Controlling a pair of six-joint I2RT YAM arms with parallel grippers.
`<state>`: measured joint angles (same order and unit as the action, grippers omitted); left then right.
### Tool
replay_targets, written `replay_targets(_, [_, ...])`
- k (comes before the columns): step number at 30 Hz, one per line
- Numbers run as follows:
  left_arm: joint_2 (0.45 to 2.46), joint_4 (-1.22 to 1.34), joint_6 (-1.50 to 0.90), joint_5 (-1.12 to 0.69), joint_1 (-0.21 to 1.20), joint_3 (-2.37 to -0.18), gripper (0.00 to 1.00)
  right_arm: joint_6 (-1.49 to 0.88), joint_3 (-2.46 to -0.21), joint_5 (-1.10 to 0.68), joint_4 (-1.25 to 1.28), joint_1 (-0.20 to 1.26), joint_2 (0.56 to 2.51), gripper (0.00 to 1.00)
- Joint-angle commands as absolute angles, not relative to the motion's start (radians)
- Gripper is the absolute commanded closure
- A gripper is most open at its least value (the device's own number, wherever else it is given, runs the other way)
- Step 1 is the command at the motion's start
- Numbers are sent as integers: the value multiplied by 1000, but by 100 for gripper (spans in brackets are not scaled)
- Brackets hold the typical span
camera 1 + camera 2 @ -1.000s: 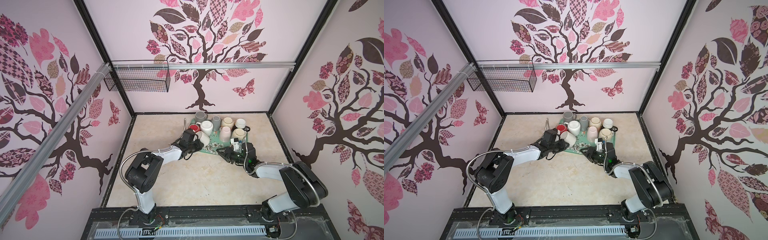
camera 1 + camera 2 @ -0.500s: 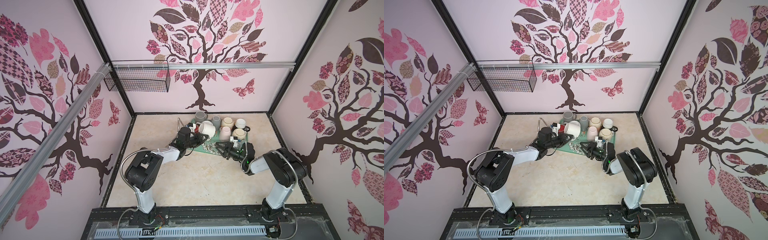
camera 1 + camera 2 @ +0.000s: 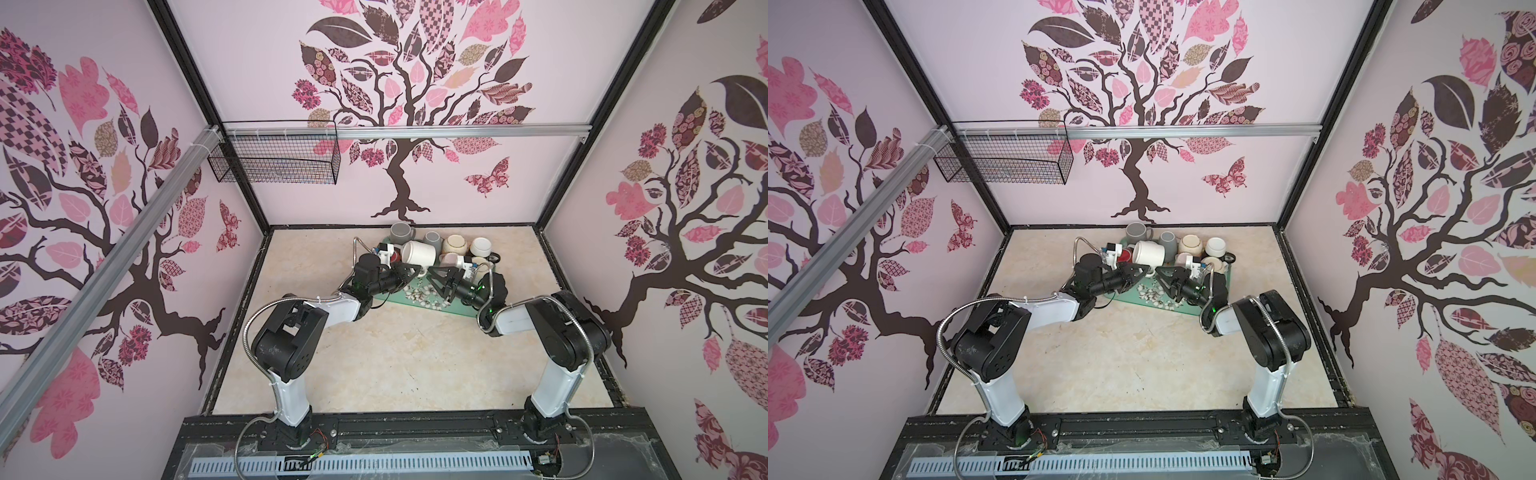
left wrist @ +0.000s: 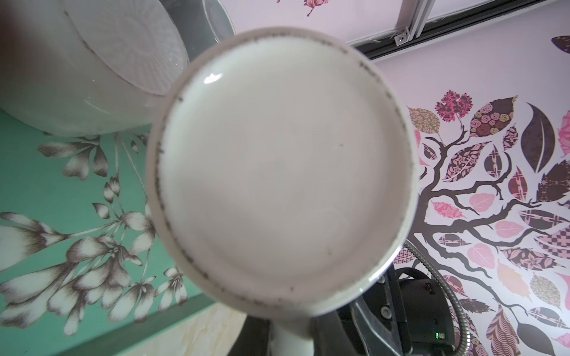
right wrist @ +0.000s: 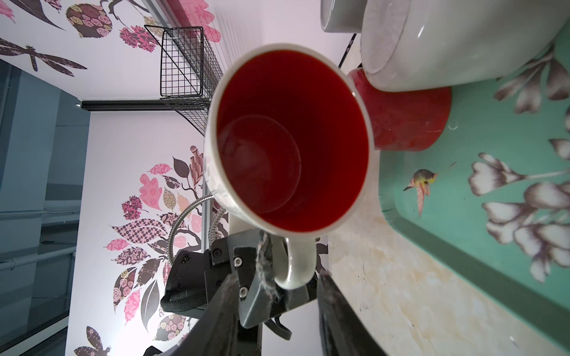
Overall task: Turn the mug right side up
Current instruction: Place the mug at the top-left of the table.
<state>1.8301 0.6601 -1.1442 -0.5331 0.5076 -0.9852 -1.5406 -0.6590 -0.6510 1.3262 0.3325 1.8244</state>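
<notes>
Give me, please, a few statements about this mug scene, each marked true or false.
1. The left gripper grips the white mug by its handle. True.
2. The white mug's inside is blue. False: it is red.
3. The right gripper is shut on a mug. False: its jaws stand open and hold nothing.
4. The tray is green with a flower print. True.
5. The white mug stands upright on the tray. False: it is held on its side, off the tray.

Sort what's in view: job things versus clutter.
Job: white mug with red inside, left gripper holding its handle, open right gripper.
Lying about: green tray, red mug, other white mug, grey mugs, cream mugs, wire basket.
</notes>
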Motion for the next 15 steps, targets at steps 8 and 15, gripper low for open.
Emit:
replay_targets(8, [1801,833,-1191,-565,509,-957,100,-1580,-728,-648,1317,331,1856,60])
replay_targets(15, [1812,892,-1230,-565,506,-954,100,-1577,-720,-637,1299,331,1845,62])
